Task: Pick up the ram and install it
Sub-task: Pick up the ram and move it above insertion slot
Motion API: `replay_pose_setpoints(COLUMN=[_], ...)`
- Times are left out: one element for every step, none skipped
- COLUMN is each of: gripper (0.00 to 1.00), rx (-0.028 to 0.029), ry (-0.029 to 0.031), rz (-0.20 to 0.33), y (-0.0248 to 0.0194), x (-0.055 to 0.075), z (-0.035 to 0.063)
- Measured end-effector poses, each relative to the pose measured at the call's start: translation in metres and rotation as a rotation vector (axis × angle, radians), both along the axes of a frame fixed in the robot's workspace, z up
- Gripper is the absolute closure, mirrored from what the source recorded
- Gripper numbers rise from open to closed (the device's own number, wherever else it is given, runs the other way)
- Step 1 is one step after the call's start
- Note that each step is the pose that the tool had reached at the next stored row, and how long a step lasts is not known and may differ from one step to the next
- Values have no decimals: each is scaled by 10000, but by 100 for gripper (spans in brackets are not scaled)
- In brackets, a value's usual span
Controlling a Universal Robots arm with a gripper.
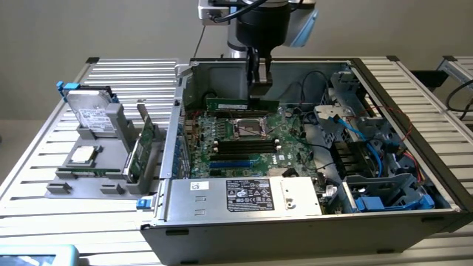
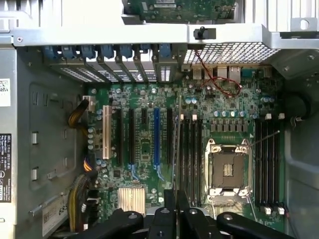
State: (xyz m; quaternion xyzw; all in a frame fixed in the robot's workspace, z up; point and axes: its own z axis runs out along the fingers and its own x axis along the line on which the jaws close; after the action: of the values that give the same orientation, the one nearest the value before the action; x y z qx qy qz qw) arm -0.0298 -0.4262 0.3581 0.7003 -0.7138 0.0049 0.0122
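My gripper [image 1: 260, 94] hangs over the open computer case, shut on the ram [image 1: 240, 104]. The ram is a narrow green stick with a small white label, held level above the far edge of the motherboard [image 1: 221, 160]. In the wrist view the ram [image 2: 176, 149] shows edge-on as a thin line running out from my gripper [image 2: 176, 211]. It sits over the board just beside a bank of black memory slots [image 2: 192, 154]. A second bank of slots [image 2: 269, 154] lies on the other side of the CPU socket [image 2: 227, 169].
On the exterior view's left, a grey fixture [image 1: 81, 188] holds a hard drive [image 1: 92, 117], a broader green expansion card [image 1: 145, 145] and a processor [image 1: 83, 155]. The power supply [image 1: 247, 195] fills the case's near side. Blue cables [image 1: 355, 130] and drive cages [image 1: 388, 191] crowd its right.
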Motion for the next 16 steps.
replay_pose_setpoints(gripper=[87, 87, 87, 87, 87, 87, 87, 87, 87, 87, 87, 87, 87, 87, 87, 87], rx=[0, -1, -1, 0, -1, -6, -14, -23, -34, -46, -68, -71, -77, -77, -77, -76], ry=[-1, 0, 0, 0, 0, 0, 1, 0, 0, -1, -1, -1, 0, 0, -1, -1], rz=[12, 29, 42, 50, 56, 60, 62, 65, 72, 76, 82, 89, 94, 95, 96, 96], y=[3, 7, 15, 27, 45, 67, 91, 116, 142, 168, 187, 202, 212, 213, 213, 213], x=[24, 49, 76, 102, 122, 136, 145, 152, 156, 159, 160, 160, 160, 161, 161, 161], z=[-6, -15, -27, -41, -55, -67, -77, -86, -96, -105, -109, -110, -110, -111, -111, -111])
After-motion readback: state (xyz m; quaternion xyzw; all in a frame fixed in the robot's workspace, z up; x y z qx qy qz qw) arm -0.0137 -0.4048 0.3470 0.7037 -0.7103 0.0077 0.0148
